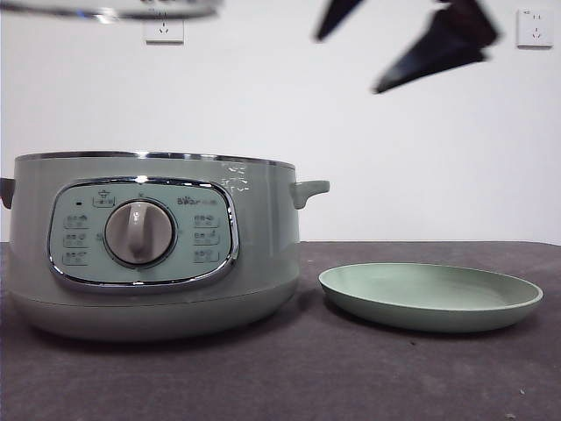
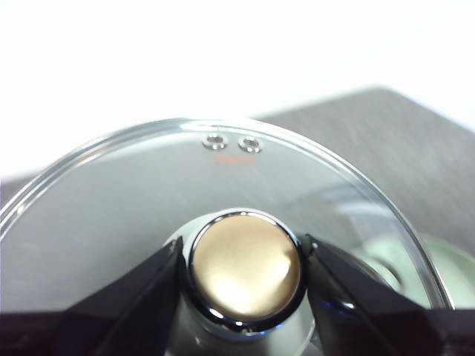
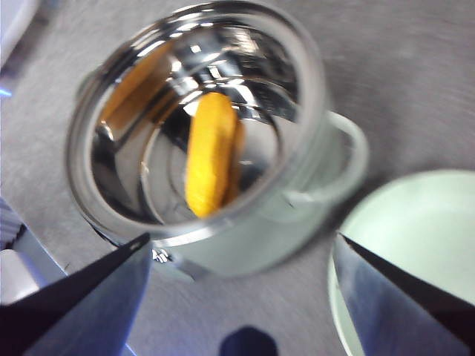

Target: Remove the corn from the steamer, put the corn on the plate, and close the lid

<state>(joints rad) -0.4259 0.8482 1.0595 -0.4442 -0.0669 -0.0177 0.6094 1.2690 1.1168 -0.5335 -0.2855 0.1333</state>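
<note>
The sage-green steamer [image 1: 267, 254] stands uncovered at the left of the table. In the right wrist view the yellow-orange corn [image 3: 208, 156] lies inside its shiny bowl [image 3: 315, 96]. My right gripper [image 3: 241, 239] hangs open high above the steamer and plate, holding nothing; the front view shows it as dark jaws at the top right [image 1: 349, 65]. My left gripper [image 2: 243, 245] is shut on the knob [image 2: 245, 271] of the glass lid [image 2: 148, 193]. The lid's rim [image 1: 105, 10] shows at the top left, lifted well above the steamer. The pale green plate [image 1: 429, 298] sits empty to the steamer's right.
The plate [image 3: 415, 245] lies close beside the steamer's side handle [image 3: 349, 156]. The dark table [image 1: 351, 377] runs in front of both. A white wall with sockets [image 1: 164, 31] stands behind.
</note>
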